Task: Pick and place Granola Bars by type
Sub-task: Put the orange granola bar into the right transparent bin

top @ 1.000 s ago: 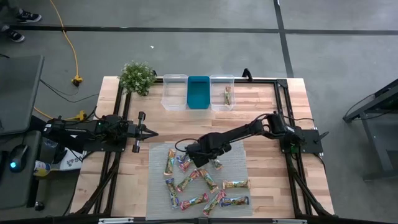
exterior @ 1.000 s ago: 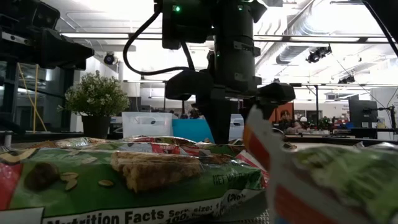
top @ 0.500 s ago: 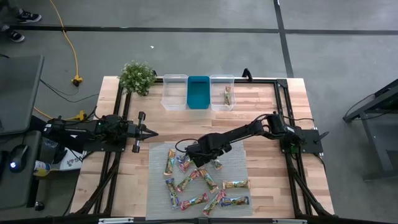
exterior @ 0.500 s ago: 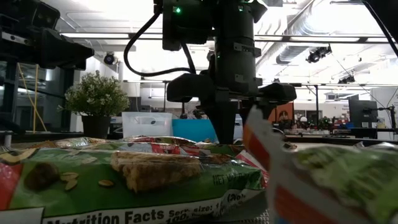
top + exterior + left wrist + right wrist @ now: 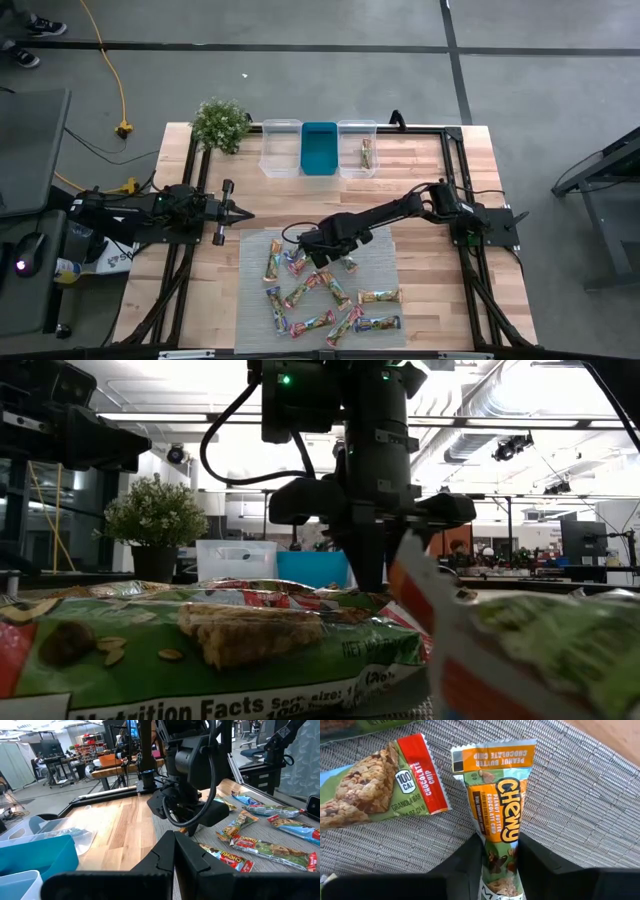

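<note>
Several granola bars in shiny wrappers lie scattered on a grey mat. One more lies in the right-hand clear bin. My right gripper is down on the mat's far part, shut on an orange-ended "Chewy" granola bar. It also shows in the low view. A red-ended bar lies beside the Chewy bar. My left gripper waits shut over the bare wood left of the mat, its fingers meeting. My right gripper pinches the Chewy bar across its width, one finger on each long side, on the green part of the wrapper below the orange end. The fingers come from above, pointing down. The bar lies flat on the mat.
At the table's far edge stand a clear bin, a teal bin and a second clear bin, with a potted plant to their left. Black frame rails run along the table's sides. Bare wood lies between mat and bins.
My right gripper has edged a little toward the table's right while staying low over the mat; the bars have kept their places.
</note>
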### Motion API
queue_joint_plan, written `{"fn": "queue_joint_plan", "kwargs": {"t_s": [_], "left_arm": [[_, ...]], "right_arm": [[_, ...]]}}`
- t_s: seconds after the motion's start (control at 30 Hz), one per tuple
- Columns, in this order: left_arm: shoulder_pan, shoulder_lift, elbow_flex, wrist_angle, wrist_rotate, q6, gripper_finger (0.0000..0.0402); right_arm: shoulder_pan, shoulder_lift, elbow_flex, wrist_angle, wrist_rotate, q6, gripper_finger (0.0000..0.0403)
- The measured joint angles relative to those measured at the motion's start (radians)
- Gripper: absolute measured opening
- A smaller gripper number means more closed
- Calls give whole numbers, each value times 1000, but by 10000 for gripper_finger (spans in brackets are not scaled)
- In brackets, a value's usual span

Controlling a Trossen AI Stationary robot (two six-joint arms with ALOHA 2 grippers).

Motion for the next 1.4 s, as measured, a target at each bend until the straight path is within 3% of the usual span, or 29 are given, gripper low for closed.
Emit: {"fn": "queue_joint_plan", "kwargs": {"t_s": [0.37, 0.63, 0.83, 1.07, 1.4], "left_arm": [[0, 0, 0, 0, 0, 0, 1], [0, 0, 0, 0, 0, 0, 1], [0, 0, 0, 0, 0, 0, 1], [0, 0, 0, 0, 0, 0, 1], [0, 0, 0, 0, 0, 0, 1]], "right_arm": [[1, -36, 0, 16, -12, 6, 83], [-15, -156, 0, 11, 71, 37, 83], [-64, -298, 0, 7, 218, 44, 83], [-206, -440, 1, -28, 366, -50, 83], [-527, -460, 1, -22, 299, -321, 83]]}}
